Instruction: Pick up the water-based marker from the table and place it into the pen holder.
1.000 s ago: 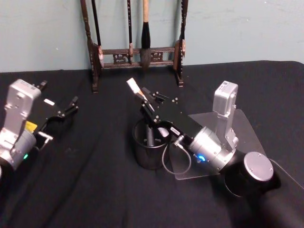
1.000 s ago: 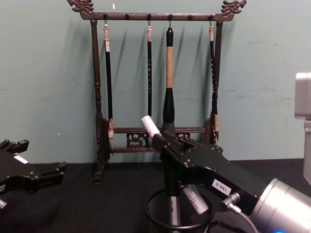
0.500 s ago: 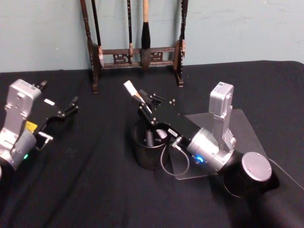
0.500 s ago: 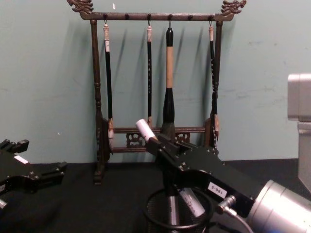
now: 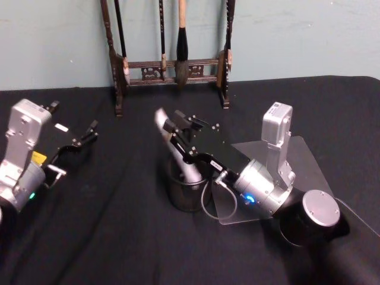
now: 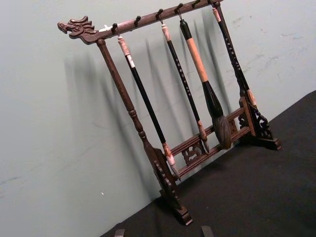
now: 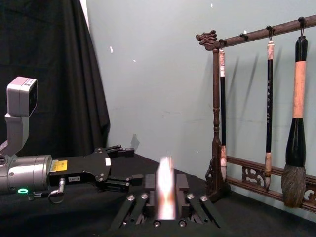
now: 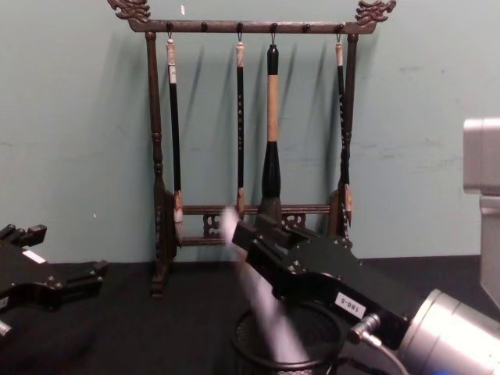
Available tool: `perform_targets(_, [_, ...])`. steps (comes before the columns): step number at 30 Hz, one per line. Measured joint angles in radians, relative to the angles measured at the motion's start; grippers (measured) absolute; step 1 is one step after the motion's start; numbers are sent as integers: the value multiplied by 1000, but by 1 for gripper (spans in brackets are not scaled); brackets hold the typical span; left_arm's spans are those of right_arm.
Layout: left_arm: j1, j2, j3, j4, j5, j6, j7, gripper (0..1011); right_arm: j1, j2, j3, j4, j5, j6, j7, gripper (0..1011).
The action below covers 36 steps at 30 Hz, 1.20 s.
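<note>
Right gripper (image 5: 178,133) hangs just above the pen holder (image 5: 187,190) with its fingers apart, so the marker (image 5: 178,151) — a slanted blur just beneath them — looks to be dropping into the cup, while the left gripper (image 5: 83,139) sits idle, well off to the side.

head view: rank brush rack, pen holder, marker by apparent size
1. Brush rack, largest, though it is cropped at the top edge.
2. Pen holder.
3. Marker, blurred, leaning out of the holder beside the right end effector. Its length looks close to the holder's height, so 2 and 3 are unsure.
</note>
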Motion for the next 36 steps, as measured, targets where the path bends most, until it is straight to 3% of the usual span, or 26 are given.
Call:
perform_targets(13, [0,0,0,0,0,0,0,1001,-1,0,1,0,1,0,1,707])
perform_targets(24, [0,0,0,0,0,0,0,1001,0,0,1,0,3,2,1,1003])
perform_targets(36, [0,0,0,0,0,0,0,1001,-8,25,17,-64,22,27,-3,1002])
